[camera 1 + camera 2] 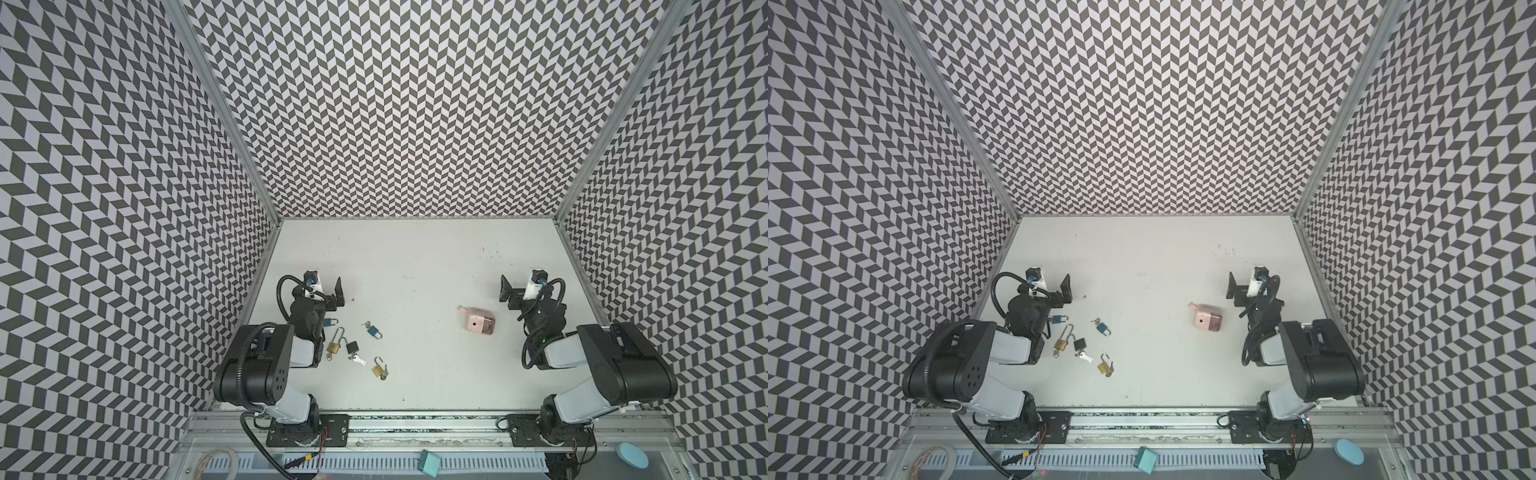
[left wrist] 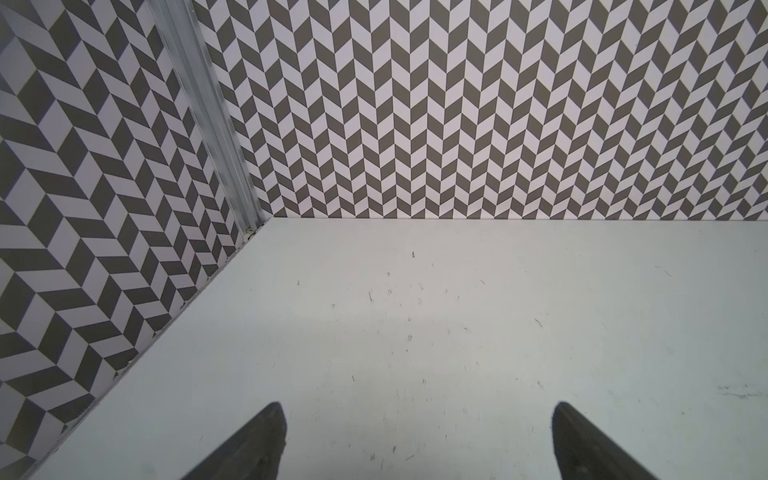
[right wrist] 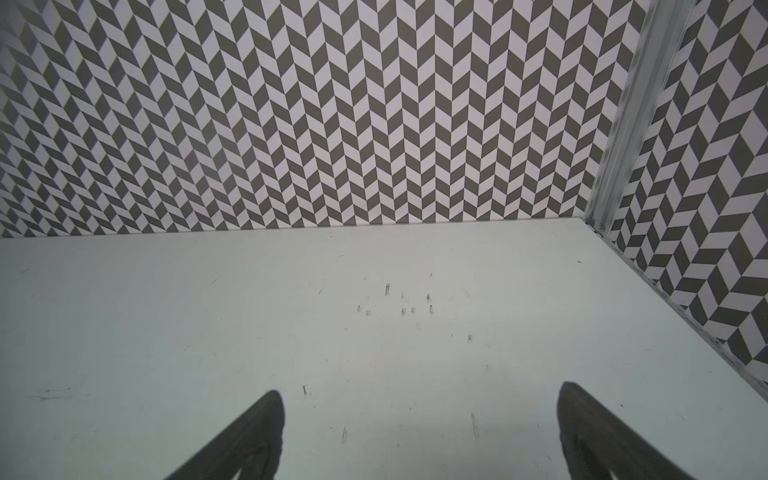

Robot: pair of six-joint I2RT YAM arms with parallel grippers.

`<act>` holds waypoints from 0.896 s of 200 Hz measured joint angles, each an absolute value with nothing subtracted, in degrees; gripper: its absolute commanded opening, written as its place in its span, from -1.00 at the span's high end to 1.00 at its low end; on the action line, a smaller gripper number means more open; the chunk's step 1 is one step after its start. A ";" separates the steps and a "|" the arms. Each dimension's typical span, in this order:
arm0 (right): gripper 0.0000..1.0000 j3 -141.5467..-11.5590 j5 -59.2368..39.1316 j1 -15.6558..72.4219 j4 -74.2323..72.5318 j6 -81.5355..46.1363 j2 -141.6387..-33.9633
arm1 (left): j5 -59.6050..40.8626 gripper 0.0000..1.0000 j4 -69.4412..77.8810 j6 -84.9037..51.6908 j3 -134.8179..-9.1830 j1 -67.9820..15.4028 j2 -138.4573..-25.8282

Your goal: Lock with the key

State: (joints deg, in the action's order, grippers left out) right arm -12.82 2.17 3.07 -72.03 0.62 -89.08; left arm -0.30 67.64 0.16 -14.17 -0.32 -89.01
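The left gripper (image 2: 417, 411) stands with its jaws spread wide and nothing between them, poised over bare table (image 2: 457, 311) and facing the chevron-patterned back wall (image 2: 457, 104); the right gripper (image 3: 420, 392) is likewise wide apart and empty, over scuffed table surface on its own side; in both top views the left arm (image 1: 266, 365) and right arm (image 1: 615, 365) sit folded near the front rail (image 1: 415, 419), well apart from each other. The locks lie in a loose cluster just beside the left arm: a blue padlock (image 1: 331, 322) closest to it, partly tucked under the wrist; a long-shackled brass padlock (image 1: 333, 347); close against it, a black padlock (image 1: 352, 347) with a silver key (image 1: 360, 360) at its base; a second blue padlock (image 1: 374, 331) farther toward the middle, keys at its end; and a small brass padlock (image 1: 379, 369) nearest the front, shackle swung open, a key at its side. A pink boxy object (image 1: 478, 323) sits near the right arm, well apart from the locks.
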 measured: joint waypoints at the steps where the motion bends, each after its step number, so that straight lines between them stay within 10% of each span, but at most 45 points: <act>1: -0.99 -12.82 2.17 3.07 -72.05 0.62 -89.08 | -0.30 -0.99 67.66 0.16 -14.17 -0.32 -89.01; 179: -0.99 -10.85 3.55 2.81 -76.14 0.60 -89.30 | -1.58 -0.99 75.40 1.02 -10.68 -0.71 -88.31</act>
